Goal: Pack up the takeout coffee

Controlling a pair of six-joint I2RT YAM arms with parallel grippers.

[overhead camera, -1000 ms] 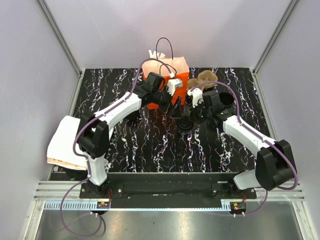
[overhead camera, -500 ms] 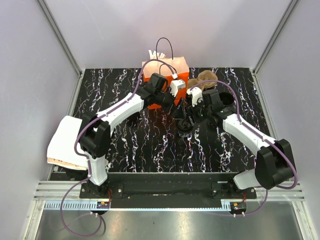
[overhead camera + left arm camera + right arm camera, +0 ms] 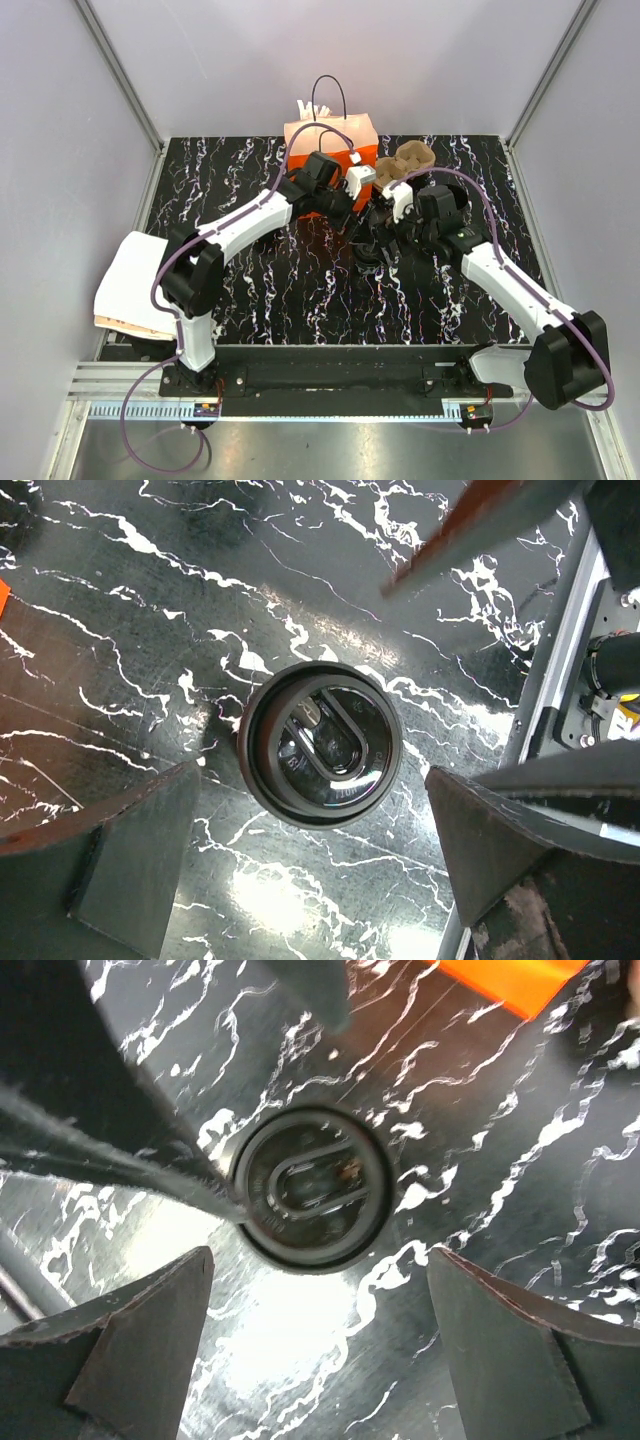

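Left wrist view: takeout coffee (image 3: 320,742) upright on table (image 3: 150,600); wide jaws flank it, untouching.

Black marble-look tabletop (image 3: 250,290), white veins, glossy; bright glare patch (image 3: 270,1330) in the right wrist view. Plain pale grey-lilac walls (image 3: 400,60) left, right and far. Aluminium posts (image 3: 120,75) at the far corners. Slotted aluminium rail (image 3: 330,398) along the near edge, shiny metal sheet (image 3: 330,445) just beyond it.

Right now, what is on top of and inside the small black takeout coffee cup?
The small round black disposable coffee cup wears a black lid with an oval recess; nothing rests on it. The lid covers the inside, so its contents cannot be seen.
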